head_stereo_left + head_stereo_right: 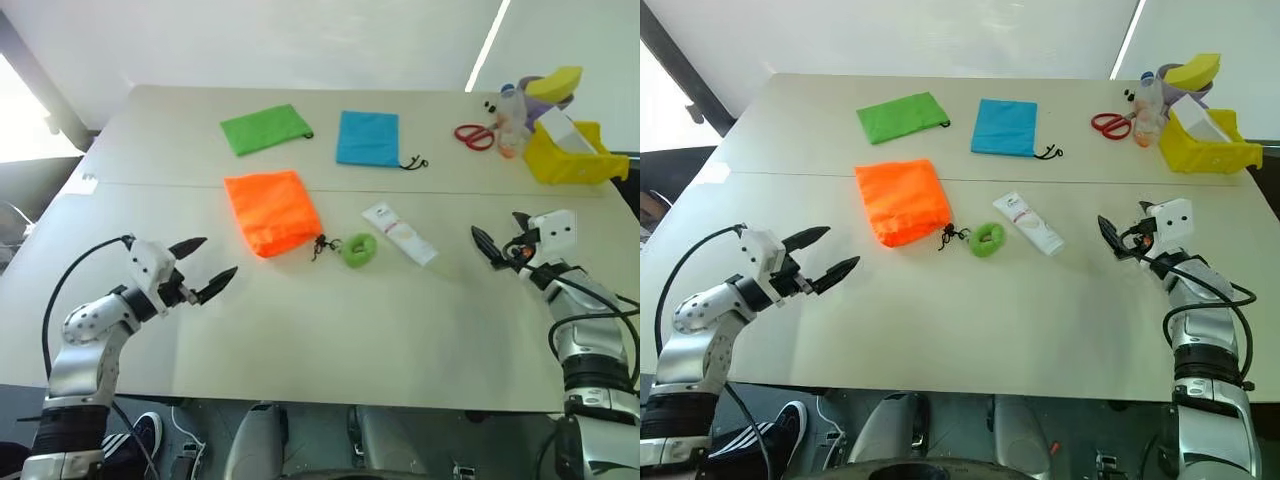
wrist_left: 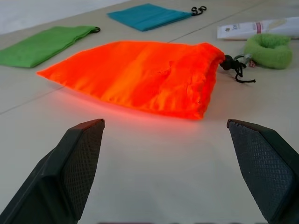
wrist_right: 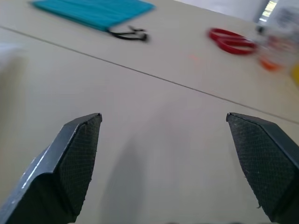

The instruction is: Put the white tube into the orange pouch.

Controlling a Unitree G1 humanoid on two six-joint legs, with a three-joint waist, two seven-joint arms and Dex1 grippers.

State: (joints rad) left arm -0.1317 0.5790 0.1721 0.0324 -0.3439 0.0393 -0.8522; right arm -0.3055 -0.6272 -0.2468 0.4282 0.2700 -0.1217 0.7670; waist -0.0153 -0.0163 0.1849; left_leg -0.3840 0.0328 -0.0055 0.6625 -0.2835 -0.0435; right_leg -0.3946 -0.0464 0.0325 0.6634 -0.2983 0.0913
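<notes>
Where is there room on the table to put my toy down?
The near strip of table between the left gripper and right gripper is bare. So is the far left corner beside the green pouch. The far right corner is crowded: red scissors, a bottle, a yellow bin.

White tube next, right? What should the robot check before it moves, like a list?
1. White tube lies free on the table, nothing on it: ok.
2. Right claw open and empty: ok.
3. Left claw open and empty: ok.
4. Orange pouch mouth open enough for the tube: not ok, it looks cinched by its cord.
5. Green ring sits between tube and pouch mouth, may get bumped: not ok.
6. Path from right claw to tube free: ok.
</notes>
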